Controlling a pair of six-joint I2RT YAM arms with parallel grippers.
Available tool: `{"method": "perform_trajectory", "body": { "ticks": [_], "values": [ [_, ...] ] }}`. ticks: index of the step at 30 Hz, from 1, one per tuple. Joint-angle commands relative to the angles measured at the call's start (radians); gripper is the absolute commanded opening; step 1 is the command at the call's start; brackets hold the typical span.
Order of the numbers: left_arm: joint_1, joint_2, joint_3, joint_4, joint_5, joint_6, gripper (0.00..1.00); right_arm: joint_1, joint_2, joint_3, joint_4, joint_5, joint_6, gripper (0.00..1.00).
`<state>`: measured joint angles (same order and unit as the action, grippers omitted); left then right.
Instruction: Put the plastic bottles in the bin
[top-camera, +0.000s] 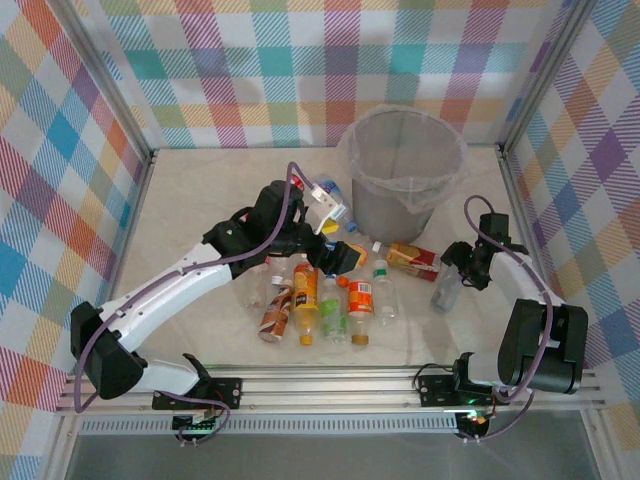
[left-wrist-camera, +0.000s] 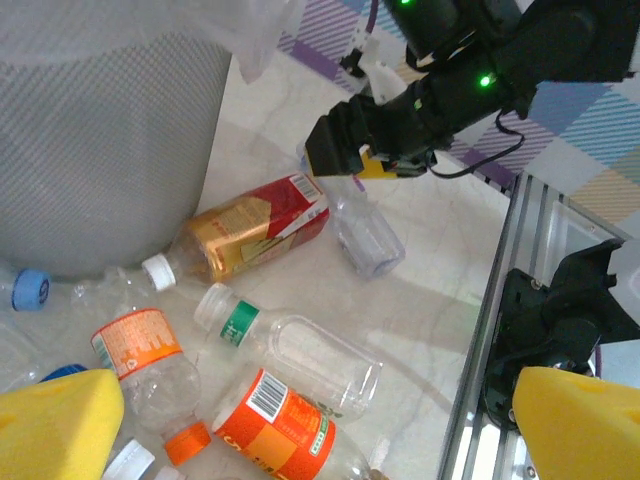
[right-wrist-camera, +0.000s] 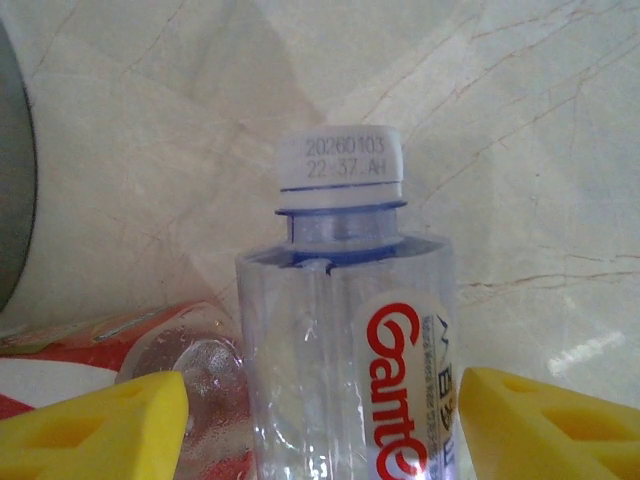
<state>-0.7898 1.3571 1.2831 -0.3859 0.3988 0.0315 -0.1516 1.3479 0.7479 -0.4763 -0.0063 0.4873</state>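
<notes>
– Bottles (top-camera: 320, 295) are lying where?
– Clustering on marbled table (top-camera: 190, 200) beside bin (top-camera: 400, 200), plaid walls (top-camera: 60, 150) enclosing. Left gripper (top-camera: 332, 208) is hovering wide open, empty; right gripper (right-wrist-camera: 325, 420) is straddling one clear bottle (right-wrist-camera: 345, 330), a gap showing at one pad (right-wrist-camera: 100, 425).

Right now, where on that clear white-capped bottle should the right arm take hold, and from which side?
Grip the clear bottle across its round body, below the neck, from above: it lies flat on the table, and the right end effector straddles it crosswise. A red-labelled bottle crowds one side; probably stay centred.
</notes>
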Motion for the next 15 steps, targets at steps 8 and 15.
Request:
{"method": "perform_trajectory", "body": {
  "ticks": [8,15],
  "values": [
    [-0.021,0.037,0.013,-0.005,0.104,0.046,1.0,-0.007,0.071,-0.037,0.011,-0.007,0.007,0.7],
    [-0.056,0.086,0.034,-0.048,0.109,0.069,1.0,-0.008,0.1,-0.022,-0.006,-0.004,0.006,0.7]
  ]
}}
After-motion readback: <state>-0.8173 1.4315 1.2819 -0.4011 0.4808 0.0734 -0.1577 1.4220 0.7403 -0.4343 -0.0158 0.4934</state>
